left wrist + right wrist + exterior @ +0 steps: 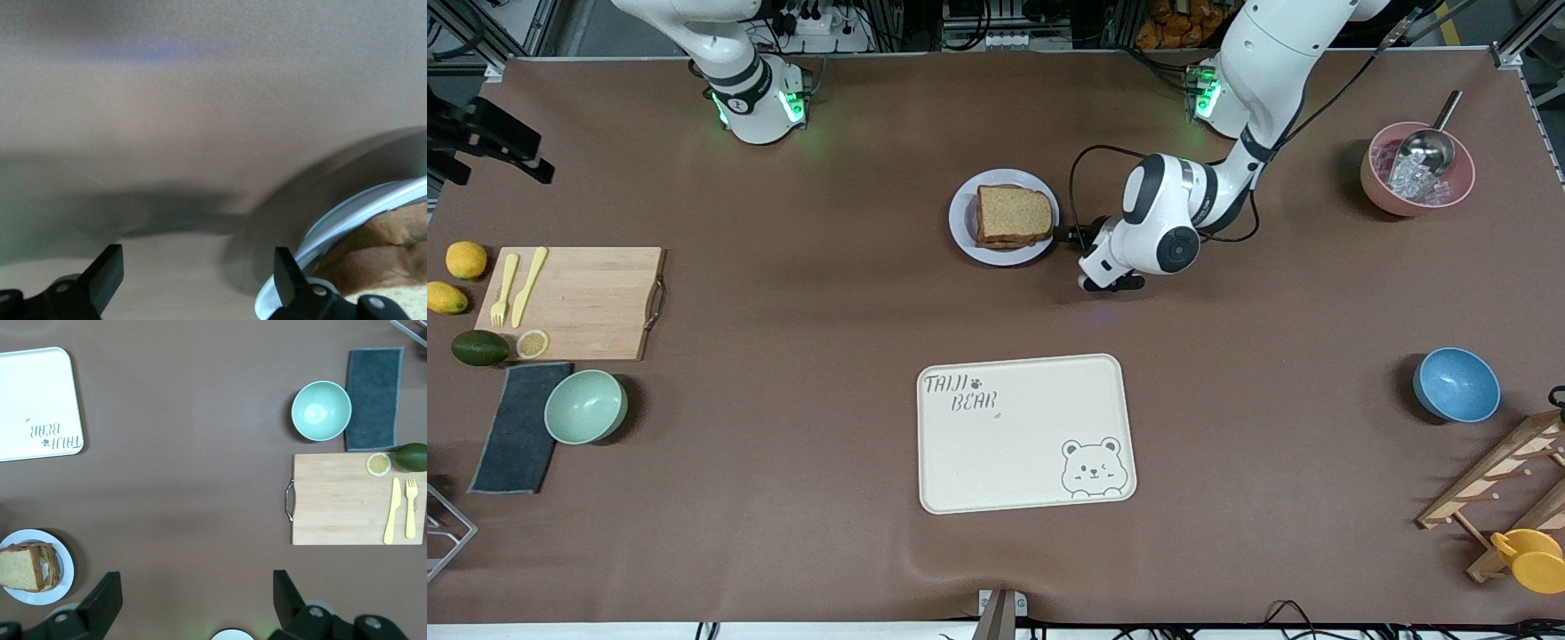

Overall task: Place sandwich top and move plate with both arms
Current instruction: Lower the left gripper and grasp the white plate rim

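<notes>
The pale plate [961, 219] sits on the table between the arm bases. On it lies a sandwich with the plain brown bread slice [1014, 212] on top. My left gripper [1064, 236] is open and low at the table, right beside the plate's rim on the left arm's side. In the left wrist view [197, 277] one finger [288, 272] is at the plate rim [347, 220], with the bread [393, 233] just past it. My right gripper [197, 597] is open and empty, waiting high over the table near its base. The plate [67, 568] and the sandwich [23, 567] also show in the right wrist view.
A cream bear tray [1023, 436] lies nearer the front camera than the plate. A cutting board [583, 302] with cutlery, fruit, a green bowl [585, 406] and a dark cloth are at the right arm's end. A pink bowl [1416, 169], a blue bowl [1456, 384] and a wooden rack are at the left arm's end.
</notes>
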